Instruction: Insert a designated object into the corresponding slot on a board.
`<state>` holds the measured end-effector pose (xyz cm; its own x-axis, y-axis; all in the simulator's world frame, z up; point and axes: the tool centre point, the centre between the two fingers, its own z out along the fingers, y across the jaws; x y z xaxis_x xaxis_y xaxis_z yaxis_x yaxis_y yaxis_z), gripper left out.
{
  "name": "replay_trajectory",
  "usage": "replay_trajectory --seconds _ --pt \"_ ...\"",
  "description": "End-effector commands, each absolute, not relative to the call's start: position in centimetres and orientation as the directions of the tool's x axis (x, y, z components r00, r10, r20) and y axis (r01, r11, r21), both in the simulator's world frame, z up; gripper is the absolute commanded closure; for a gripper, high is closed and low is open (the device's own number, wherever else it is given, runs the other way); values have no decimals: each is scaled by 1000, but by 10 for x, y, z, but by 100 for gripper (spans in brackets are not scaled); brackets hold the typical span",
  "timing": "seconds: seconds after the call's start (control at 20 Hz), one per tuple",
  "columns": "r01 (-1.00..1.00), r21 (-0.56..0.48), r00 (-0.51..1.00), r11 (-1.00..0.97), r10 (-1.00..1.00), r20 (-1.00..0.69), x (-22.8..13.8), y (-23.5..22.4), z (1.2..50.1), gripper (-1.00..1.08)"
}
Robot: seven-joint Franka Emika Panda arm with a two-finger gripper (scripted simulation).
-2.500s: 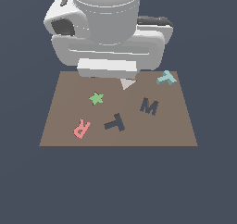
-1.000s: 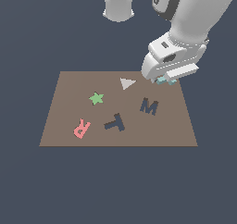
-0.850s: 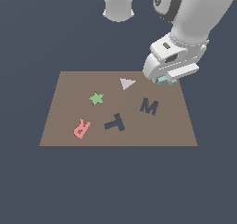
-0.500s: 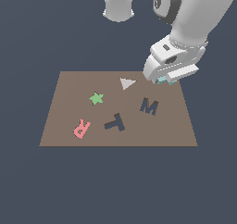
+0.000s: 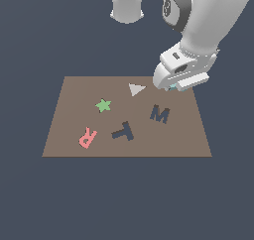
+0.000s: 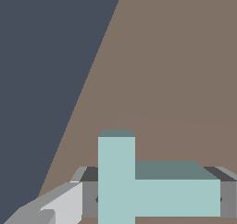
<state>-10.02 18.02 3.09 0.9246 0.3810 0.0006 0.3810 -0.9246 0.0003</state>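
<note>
Wrist view shows your gripper [image 6: 155, 199] clamped on the teal T [image 6: 139, 190] near the board [image 5: 69, 135] corner; lift straight, then carry it to the T-shaped slot [image 5: 123, 131], matching orientation

Four shapes [image 5: 103, 105], two slots [image 5: 122, 131]

On the board [image 5: 69, 135] we logged: R [image 5: 87, 137] near one corner, T slot [image 5: 123, 131] mid-edge, M recess [image 5: 159, 114] beside.

A bare simulated scene: brown board [image 5: 69, 135] on featureless dark blue-grey ground.
</note>
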Motion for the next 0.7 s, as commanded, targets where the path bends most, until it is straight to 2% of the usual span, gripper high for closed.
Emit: replay_trajectory --seconds 0.0,0.65 --pt "381 0 925 -925 381 0 -100 180 30 108" --pt "378 0 926 -926 378 1 -91 170 31 108"
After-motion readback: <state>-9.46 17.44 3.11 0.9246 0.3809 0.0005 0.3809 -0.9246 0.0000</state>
